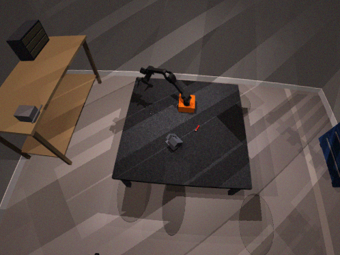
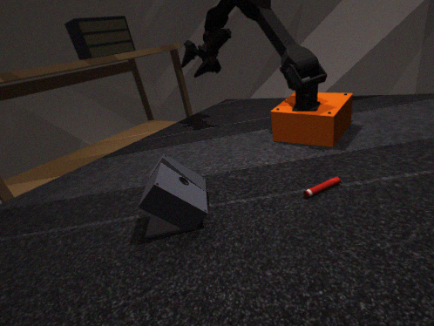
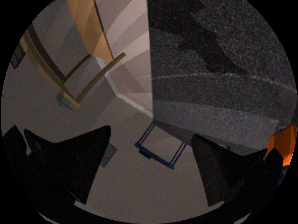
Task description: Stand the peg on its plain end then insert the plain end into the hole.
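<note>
A red peg [image 1: 197,128] [image 2: 323,186] lies on its side on the dark table. Its white band [image 2: 308,192] is near the end toward the front left in the exterior view. The grey sloped panel [image 1: 174,141] [image 2: 174,187] stands on the table to the left of the peg, and its dark round hole [image 2: 184,180] shows in the tilted face. My gripper [image 1: 146,87] [image 2: 190,71] [image 3: 153,135] is open and empty. It hangs high above the table's back left corner, far from both peg and panel. The peg and panel are out of the wrist view.
The orange base [image 1: 186,103] [image 2: 305,124] carries the arm at the back of the black table [image 1: 211,167] [image 2: 261,270]. A wooden bench [image 1: 51,68] [image 2: 152,54] stands beyond the table's left edge, with a dark drawer box [image 1: 29,41] [image 2: 102,37] on it.
</note>
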`<state>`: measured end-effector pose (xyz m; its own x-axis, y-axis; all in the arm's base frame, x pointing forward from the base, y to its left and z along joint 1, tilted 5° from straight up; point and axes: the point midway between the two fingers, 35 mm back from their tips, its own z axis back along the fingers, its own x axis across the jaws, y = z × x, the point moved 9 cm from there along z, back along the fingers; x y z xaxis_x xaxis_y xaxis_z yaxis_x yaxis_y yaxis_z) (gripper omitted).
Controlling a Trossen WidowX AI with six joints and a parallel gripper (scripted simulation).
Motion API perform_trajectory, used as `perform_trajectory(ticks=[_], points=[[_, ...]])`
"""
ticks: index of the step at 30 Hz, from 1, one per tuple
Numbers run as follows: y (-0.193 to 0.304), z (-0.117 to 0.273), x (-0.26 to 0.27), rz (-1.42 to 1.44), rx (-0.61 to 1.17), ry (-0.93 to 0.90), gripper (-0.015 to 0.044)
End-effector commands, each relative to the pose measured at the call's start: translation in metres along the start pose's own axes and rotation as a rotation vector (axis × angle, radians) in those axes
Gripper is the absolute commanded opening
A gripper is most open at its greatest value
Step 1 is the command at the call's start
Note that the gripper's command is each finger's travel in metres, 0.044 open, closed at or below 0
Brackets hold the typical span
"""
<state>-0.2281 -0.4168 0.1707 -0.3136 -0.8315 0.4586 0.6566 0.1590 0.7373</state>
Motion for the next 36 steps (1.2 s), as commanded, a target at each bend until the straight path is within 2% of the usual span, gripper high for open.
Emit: perform_trajectory(ticks=[1,2,36], points=[[0.001,-0.001,0.000,0.004,0.000,0.002,0.0426],[0.002,-0.003,0.000,0.017,0.001,0.008,0.0440],[0.118,-0.137,-0.028,0.827,0.145,0.324,0.0440]])
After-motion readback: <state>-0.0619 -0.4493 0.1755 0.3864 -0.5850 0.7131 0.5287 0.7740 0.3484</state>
